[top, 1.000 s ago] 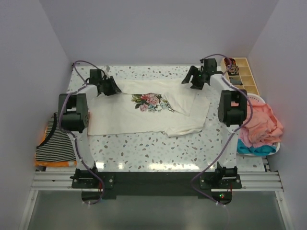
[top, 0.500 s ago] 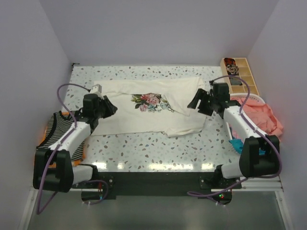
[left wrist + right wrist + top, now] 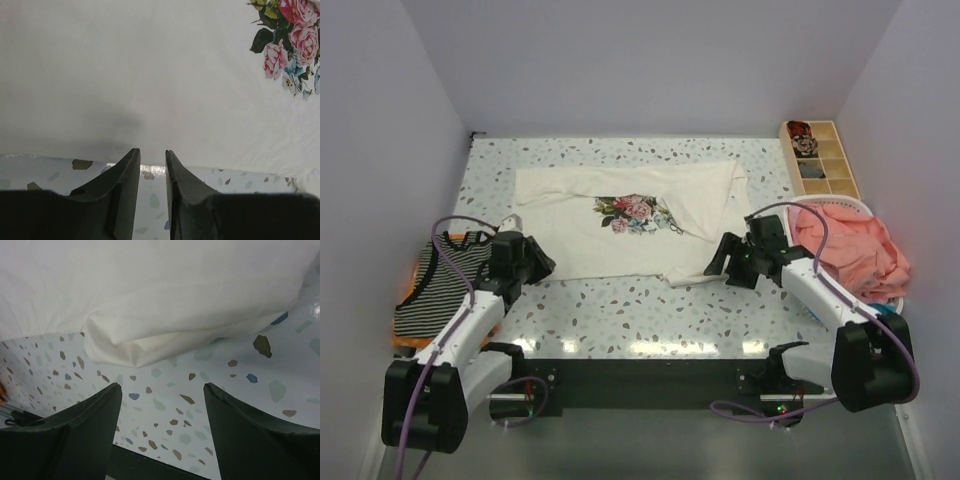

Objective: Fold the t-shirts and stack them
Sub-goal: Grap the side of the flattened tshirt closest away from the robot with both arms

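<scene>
Cream t-shirt (image 3: 630, 220) lies spread on the bench (image 3: 650, 320); left jaws narrow, empty, at its near hem; right jaws wide beside its corner

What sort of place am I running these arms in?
Probably a lab test cell, not a home: bare walls box in a speckled table, a cream tee lies spread on it, and a striped tee and a pink tee sit heaped at the sides.
</scene>
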